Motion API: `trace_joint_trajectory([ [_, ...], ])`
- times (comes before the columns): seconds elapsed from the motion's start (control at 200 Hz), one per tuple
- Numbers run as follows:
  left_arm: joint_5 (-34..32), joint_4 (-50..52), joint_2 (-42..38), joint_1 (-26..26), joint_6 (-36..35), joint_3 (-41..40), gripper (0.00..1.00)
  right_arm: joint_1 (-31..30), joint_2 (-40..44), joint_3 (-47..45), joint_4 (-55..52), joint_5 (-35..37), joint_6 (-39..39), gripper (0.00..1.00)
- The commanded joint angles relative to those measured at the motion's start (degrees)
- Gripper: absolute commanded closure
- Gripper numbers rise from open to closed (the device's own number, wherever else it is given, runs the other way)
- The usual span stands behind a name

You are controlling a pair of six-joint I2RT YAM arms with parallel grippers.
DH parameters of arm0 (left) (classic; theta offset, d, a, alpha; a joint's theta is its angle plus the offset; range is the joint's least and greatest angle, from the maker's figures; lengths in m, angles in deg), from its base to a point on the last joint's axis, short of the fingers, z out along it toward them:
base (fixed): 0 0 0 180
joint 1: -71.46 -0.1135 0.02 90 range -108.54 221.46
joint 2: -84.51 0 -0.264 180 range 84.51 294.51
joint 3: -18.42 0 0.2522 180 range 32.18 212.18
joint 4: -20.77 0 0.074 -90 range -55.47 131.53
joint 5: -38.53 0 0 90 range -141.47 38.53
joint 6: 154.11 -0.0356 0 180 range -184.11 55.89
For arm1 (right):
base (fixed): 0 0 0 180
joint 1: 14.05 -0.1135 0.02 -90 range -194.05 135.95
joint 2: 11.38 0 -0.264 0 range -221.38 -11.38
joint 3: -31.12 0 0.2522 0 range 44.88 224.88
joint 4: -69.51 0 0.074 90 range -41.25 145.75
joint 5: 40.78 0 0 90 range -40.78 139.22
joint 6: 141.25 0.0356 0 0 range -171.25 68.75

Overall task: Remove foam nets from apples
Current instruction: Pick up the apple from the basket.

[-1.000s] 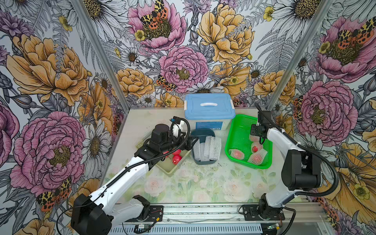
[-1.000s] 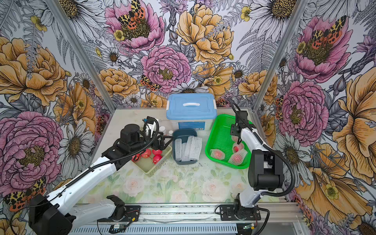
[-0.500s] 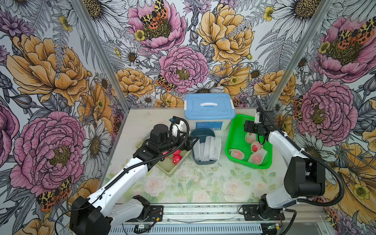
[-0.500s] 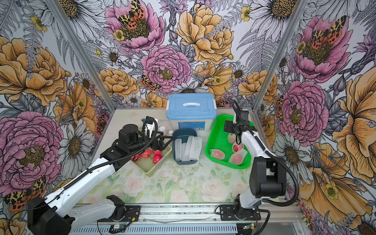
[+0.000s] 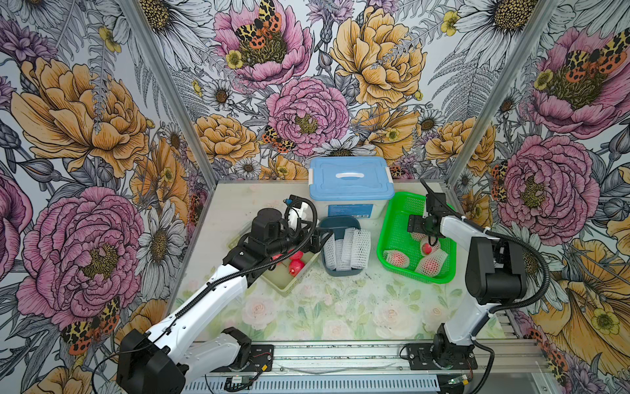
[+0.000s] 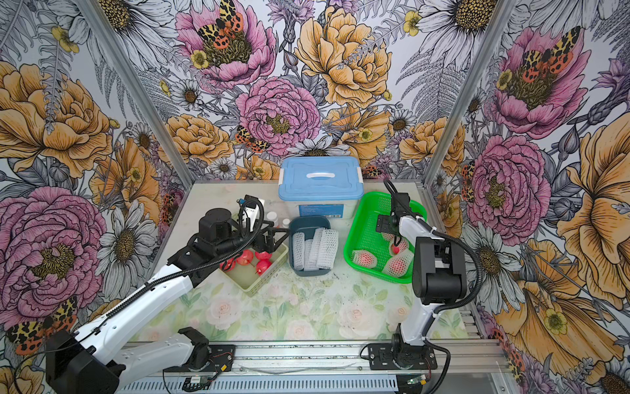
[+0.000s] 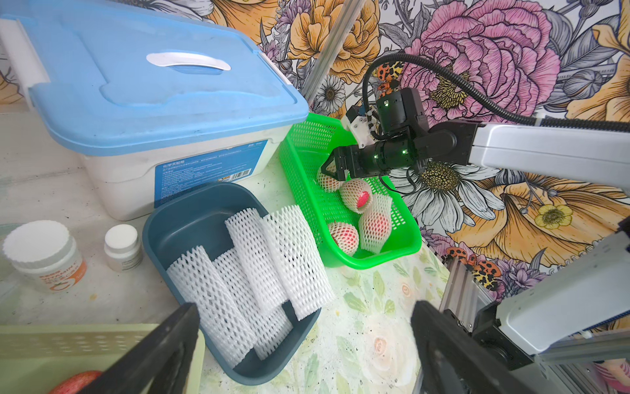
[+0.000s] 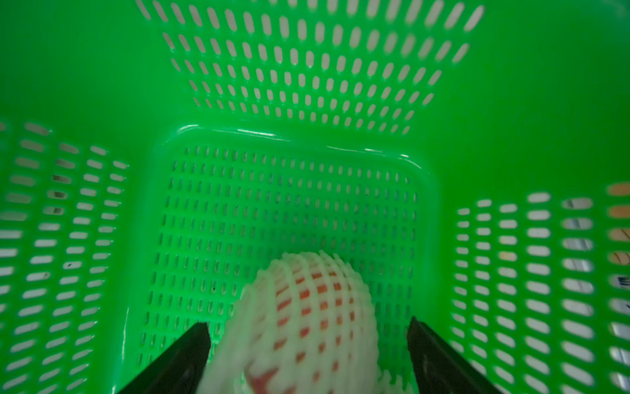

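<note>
- Inside the green plastic lattice basket (image 5: 399, 221), at the right of the flower-printed bench (image 5: 324, 307), lie four small red-pink apples (image 7: 363, 199). Each is sheathed in a white foam mesh net (image 7: 371, 238), and one shows bare red skin at its net's open end.
- The right gripper (image 8: 308, 324) reaches down into that basket with its black jaws spread wide, one on each side of the rearmost wrapped apple (image 8: 306, 300). The wrist view is blurred, yet a gap shows between the net and at least one jaw, so nothing is clamped.
- Several empty foam nets (image 5: 346, 249), white tubes with diamond holes, lie side by side in the dark blue-grey plastic tub (image 5: 341, 223) at the bench's middle, just beside the basket.
- Several bare apples (image 6: 254, 261) sit in the pale yellow-green tray (image 6: 259, 286) left of the tub.
- The left gripper (image 6: 272, 238) hovers above the tray's end nearest the tub, jaws wide apart and empty.
- Behind the tub stands a white storage box (image 5: 351, 177) with a light-blue lid. Two white pill bottles (image 7: 122, 245) stand beside it.
</note>
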Motion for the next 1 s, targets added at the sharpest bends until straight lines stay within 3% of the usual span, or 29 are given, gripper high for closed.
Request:
trace_joint_trajectory([
  [0.0,1.08,-0.93,-0.15,-0.53,-0.55,0.56,0.01,-0.35,-2.45,2.85,0.3,2.01,-0.49,0.08],
  [0.3,0.77,-0.39,0.05,-0.61,-0.76,0.68,0.01,-1.25,-3.62,1.69,0.43,0.62,-0.5,0.17],
  [0.46,1.03,-1.15,0.83,-0.61,-0.42,0.78,0.01,-1.29,-0.14,1.47,0.48,-0.44,-1.59,0.37],
  [0.596,1.81,-1.73,1.69,-0.54,-0.24,1.21,0.01,-1.23,3.2,1.89,0.44,-3.58,-2.92,0.46],
  [0.821,2.61,-2.1,1.89,-0.27,-0.53,2.04,0.01,-2.11,9.16,2.87,0.83,-16.25,-4.24,0.48],
  [0.996,3.95,-2.02,2.16,0.28,-1.12,2.63,0.01,-4.16,13.62,3.7,0.74,-38.82,-3.23,0.47],
])
